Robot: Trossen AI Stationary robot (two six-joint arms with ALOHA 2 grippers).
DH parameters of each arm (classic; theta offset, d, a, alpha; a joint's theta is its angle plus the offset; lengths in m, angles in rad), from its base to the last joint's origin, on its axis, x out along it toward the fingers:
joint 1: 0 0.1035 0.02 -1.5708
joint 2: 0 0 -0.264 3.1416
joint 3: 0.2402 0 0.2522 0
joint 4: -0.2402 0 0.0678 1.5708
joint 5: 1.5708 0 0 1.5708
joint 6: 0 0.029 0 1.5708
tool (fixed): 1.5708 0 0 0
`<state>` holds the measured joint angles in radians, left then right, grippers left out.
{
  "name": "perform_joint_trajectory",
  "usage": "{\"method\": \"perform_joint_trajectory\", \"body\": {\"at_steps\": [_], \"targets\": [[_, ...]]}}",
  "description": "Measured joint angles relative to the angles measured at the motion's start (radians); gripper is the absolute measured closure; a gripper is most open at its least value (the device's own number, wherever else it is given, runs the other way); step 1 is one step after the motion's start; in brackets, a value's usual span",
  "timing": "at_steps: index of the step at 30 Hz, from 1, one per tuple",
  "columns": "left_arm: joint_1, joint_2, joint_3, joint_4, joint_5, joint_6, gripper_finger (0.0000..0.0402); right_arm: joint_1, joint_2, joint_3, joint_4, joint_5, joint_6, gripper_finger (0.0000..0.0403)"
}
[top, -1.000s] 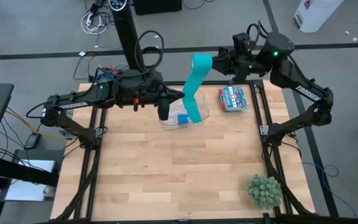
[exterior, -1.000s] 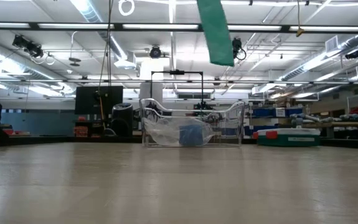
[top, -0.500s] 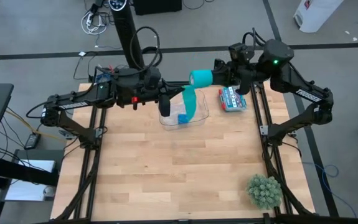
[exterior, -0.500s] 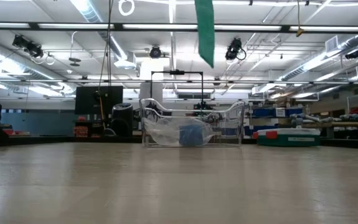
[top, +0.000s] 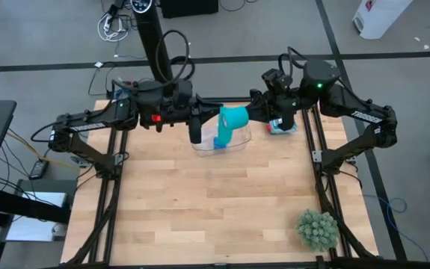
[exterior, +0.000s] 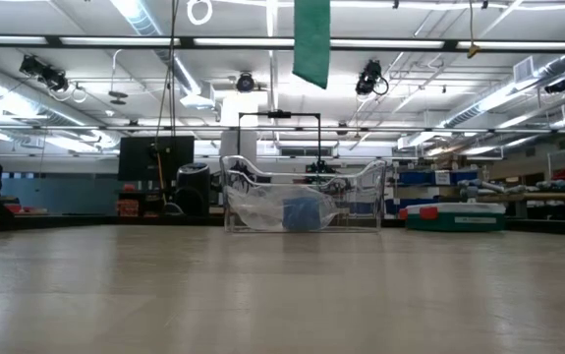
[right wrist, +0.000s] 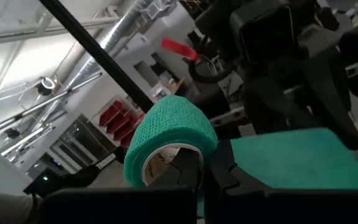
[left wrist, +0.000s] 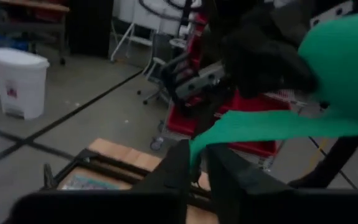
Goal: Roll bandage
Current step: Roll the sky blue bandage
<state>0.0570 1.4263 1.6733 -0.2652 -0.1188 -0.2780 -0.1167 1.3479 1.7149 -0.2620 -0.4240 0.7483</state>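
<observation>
Bandage [right wrist: 169,140], teal woven-mesh coil, flat ribbon tail, clear tub [top: 222,142]

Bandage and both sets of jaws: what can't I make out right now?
- Low view: bandage cut off by the top edge; neither arm shows.
- High view: left gripper and right gripper are dark against dark arms; the roll hides the right one's grip.
- Left wrist view: blur hides whether the jaws pinch the strip.
- Clear bin: contents too small.

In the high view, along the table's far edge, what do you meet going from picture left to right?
Left gripper → clear bin with the teal bandage above it → right gripper → flat box. The bin and bandage overlap, so I give them one place.
</observation>
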Motion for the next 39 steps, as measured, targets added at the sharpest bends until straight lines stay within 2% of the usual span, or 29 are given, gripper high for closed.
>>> {"method": "perform_joint_trajectory", "body": {"at_steps": [4,8,17,22,29,33,39], "targets": [[0.001,-0.012,0.000,-0.063,0.010,-0.023,0.0284,0.000,0.000,0.000,-0.012,0.000,0.024,0.0403],[0.000,-0.033,0.000,-0.077,0.030,-0.021,0.0258,0.000,0.000,0.000,-0.068,0.001,0.047,0.0403],[-0.014,-0.095,0.002,-0.111,0.017,-0.009,0.0255,-0.002,0.000,0.000,-0.144,-0.067,0.100,0.0403],[-0.024,-0.094,0.000,-0.161,0.015,0.012,0.0255,-0.008,-0.001,0.000,-0.105,-0.094,0.122,0.0403],[-0.042,-0.077,0.001,-0.113,0.007,0.041,0.0255,-0.012,0.028,0.000,-0.123,-0.054,0.075,0.0403],[-0.040,-0.079,0.000,-0.112,-0.005,0.042,0.0254,-0.023,0.040,0.000,-0.169,0.008,0.012,0.0403],[-0.047,-0.078,0.000,-0.137,-0.003,0.060,0.0254,-0.064,0.045,0.000,-0.163,0.014,-0.017,0.0403]]}}
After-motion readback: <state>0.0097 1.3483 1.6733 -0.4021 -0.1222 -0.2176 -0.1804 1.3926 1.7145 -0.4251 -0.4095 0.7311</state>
